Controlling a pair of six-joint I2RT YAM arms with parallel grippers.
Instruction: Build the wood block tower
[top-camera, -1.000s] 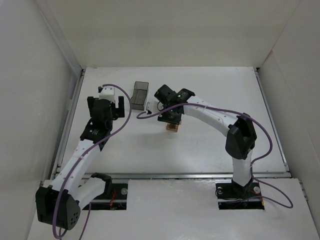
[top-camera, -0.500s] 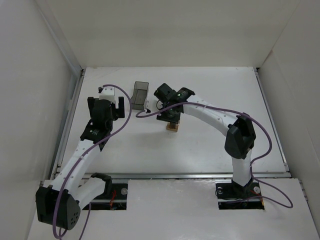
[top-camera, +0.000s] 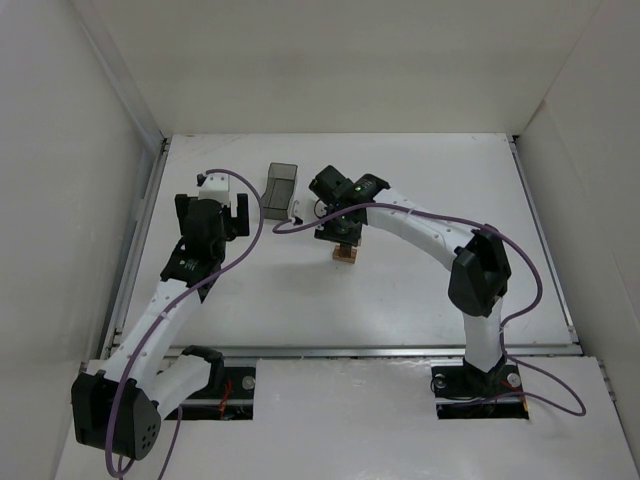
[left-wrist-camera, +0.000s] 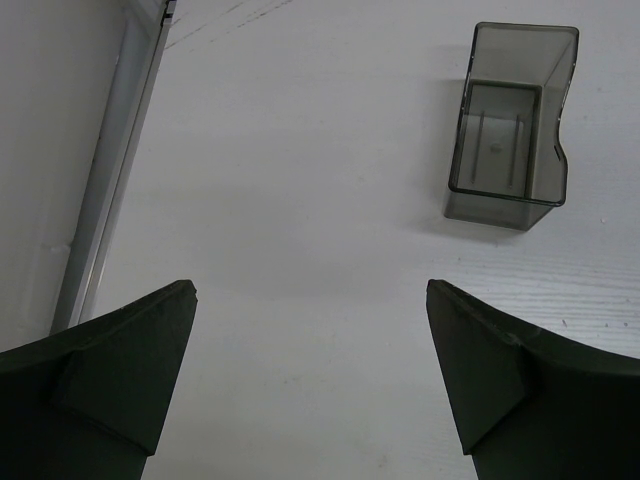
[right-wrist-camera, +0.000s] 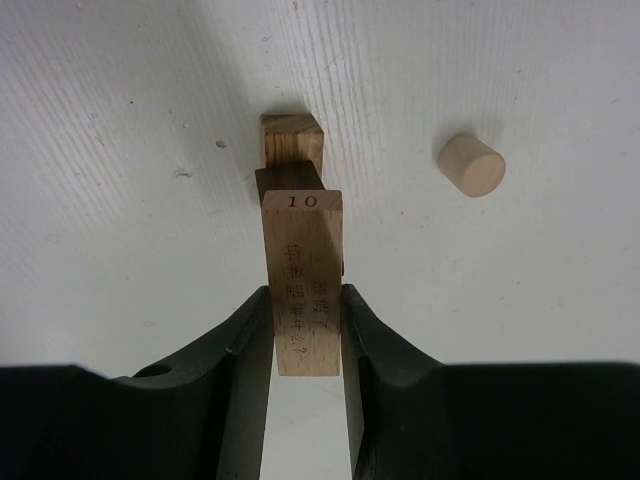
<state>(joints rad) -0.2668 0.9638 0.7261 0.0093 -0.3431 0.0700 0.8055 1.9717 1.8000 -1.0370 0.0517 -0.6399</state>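
My right gripper (right-wrist-camera: 305, 300) is shut on a light-tan wood block (right-wrist-camera: 303, 280) marked "10", gripped by its long sides. The held block hangs directly over the wood block tower (right-wrist-camera: 290, 140), a small stack whose tan end and a darker shadowed block show just beyond it. I cannot tell whether the held block touches the stack. From above, the right gripper (top-camera: 343, 233) covers most of the tower (top-camera: 345, 256). My left gripper (left-wrist-camera: 310, 300) is open over bare table with nothing between its fingers, well left of the tower (top-camera: 228, 214).
A dark translucent grey bin (left-wrist-camera: 512, 125) stands empty on the table between the arms, at the back (top-camera: 282, 188). A small wooden cylinder (right-wrist-camera: 471, 164) lies on the table behind the stack. White walls enclose the table.
The right wrist has shifted very slightly over the tower, still holding the block. The left arm has not moved.
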